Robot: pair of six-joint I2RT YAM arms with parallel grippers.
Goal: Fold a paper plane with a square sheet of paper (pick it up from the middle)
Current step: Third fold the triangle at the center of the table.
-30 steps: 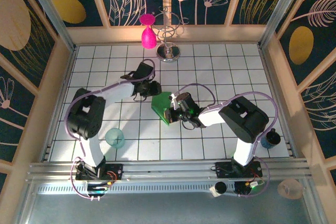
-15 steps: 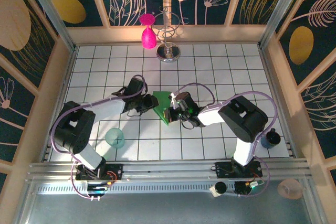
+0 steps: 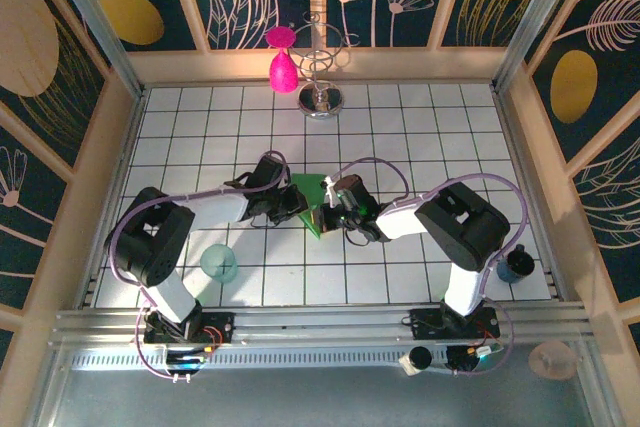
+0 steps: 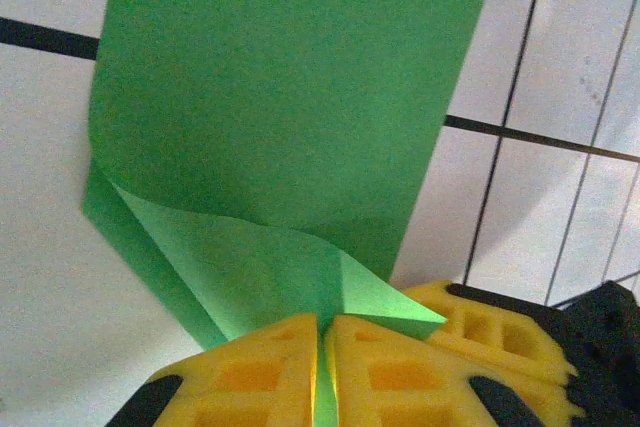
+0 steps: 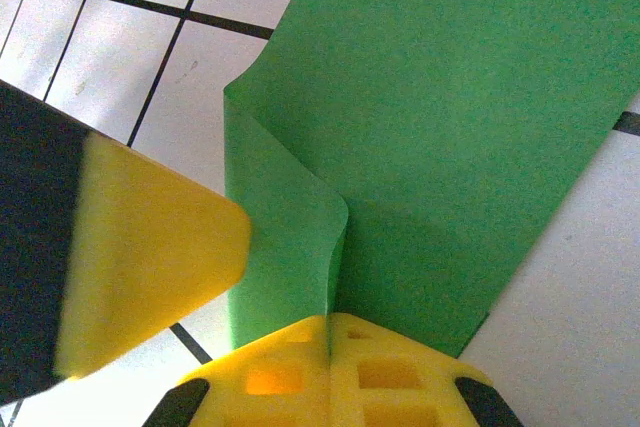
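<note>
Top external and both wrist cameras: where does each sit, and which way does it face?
Top external: above and behind, looking down at the tiled table; both arms show, bases at the bottom.
Left wrist: mounted behind the left gripper, facing down onto the green paper.
Right wrist: the same, behind the right gripper.
Shared: both wrist views show the paper.
</note>
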